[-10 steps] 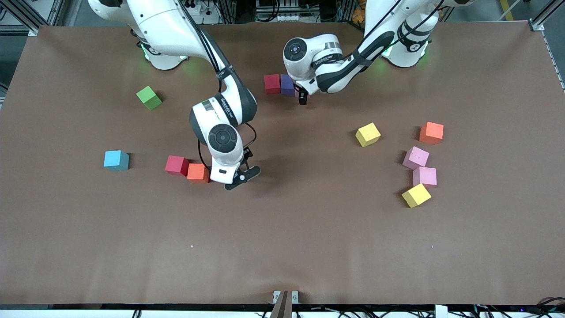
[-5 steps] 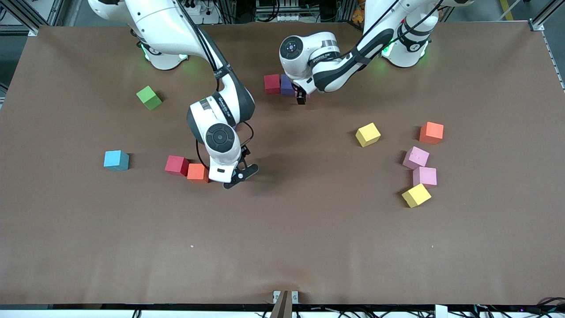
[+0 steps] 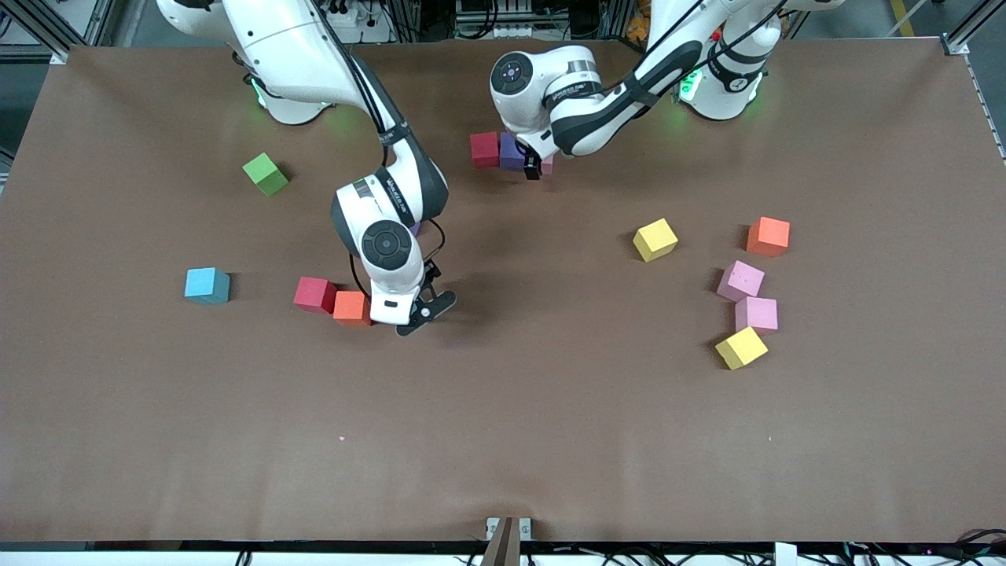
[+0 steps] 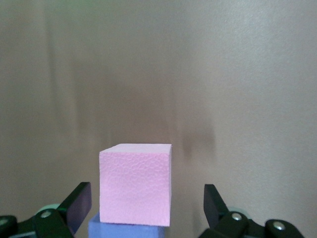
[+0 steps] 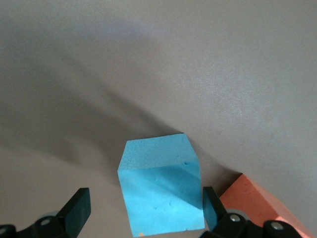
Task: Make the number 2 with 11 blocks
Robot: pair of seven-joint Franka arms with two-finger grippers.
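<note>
My left arm has risen a little, my right has barely moved; left gripper [image 3: 534, 170] open over pink block [image 4: 135, 184], right gripper [image 3: 414, 314] open beside orange block [image 3: 351, 307]. Blocks mostly scattered; the 2 barely begun.

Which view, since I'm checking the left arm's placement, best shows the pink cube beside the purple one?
Left wrist view: the pink cube fills the centre, framed by the open left pincer. Front view shows only a sliver past the left arm. Right wrist view misses it.
</note>
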